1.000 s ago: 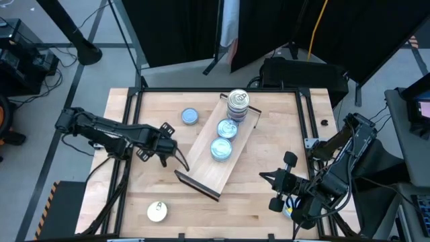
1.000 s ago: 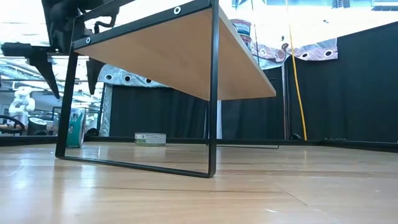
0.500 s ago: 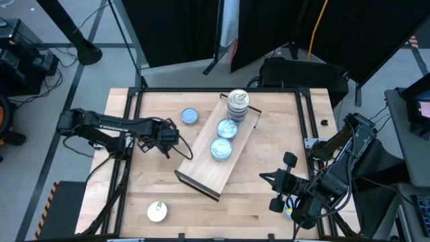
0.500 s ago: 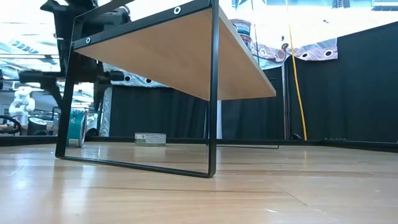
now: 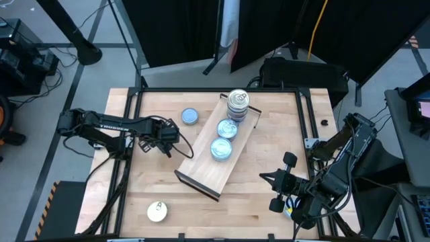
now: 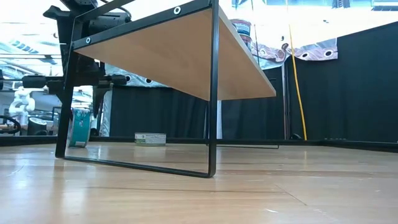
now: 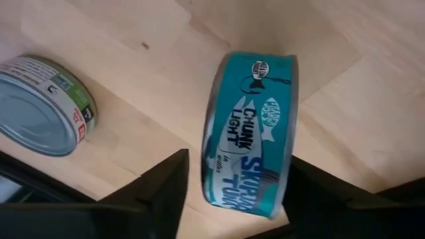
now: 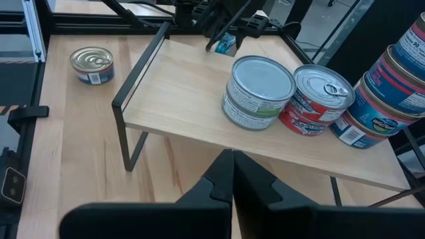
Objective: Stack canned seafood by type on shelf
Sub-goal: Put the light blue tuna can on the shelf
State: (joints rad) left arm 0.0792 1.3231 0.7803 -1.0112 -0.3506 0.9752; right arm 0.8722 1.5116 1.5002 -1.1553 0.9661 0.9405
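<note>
One teal skipjack tuna tin [image 7: 249, 136] is standing on edge between my left gripper's [image 5: 163, 136] closing fingers at centre-left of the high view, just left of the shelf [image 5: 201, 168], while my shut right gripper [image 5: 274, 191] is waiting lower right.

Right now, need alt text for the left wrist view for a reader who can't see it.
A teal tuna can stands on its edge between the left gripper's two dark fingers, over the light wooden tabletop. A second can, silver-topped with a green and white label, lies on the tabletop to one side, apart from the fingers.
</note>
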